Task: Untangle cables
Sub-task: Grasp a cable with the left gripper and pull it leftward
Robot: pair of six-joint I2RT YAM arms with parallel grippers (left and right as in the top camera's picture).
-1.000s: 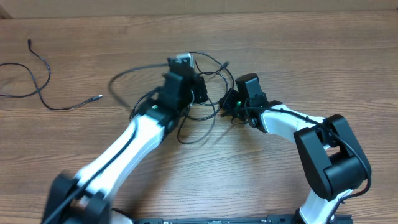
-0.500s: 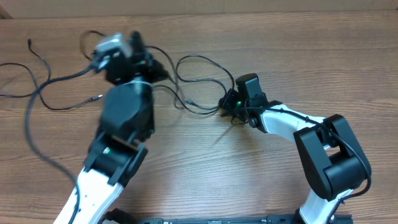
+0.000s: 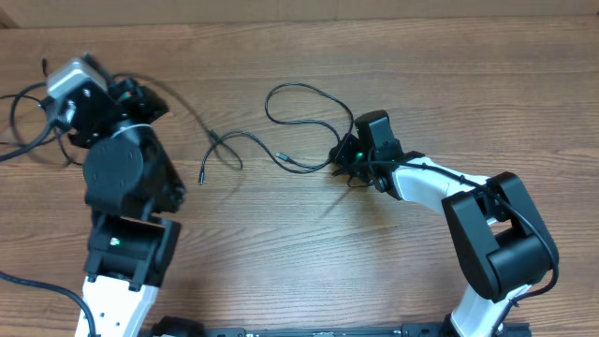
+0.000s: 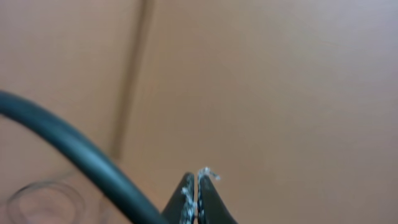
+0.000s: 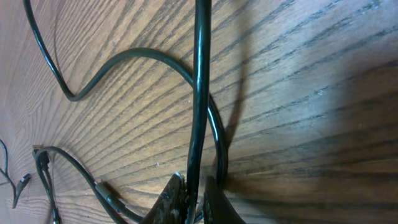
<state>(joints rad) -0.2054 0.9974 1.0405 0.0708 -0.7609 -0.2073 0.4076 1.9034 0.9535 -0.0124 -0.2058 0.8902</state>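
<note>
The right gripper is clamped on a cable that loops away over the wooden table toward the middle. The left gripper, raised at the far left, has its fingertips pressed together. Another cable trails from it toward the centre; whether it is pinched cannot be told. More cables lie bunched at the left edge.
</note>
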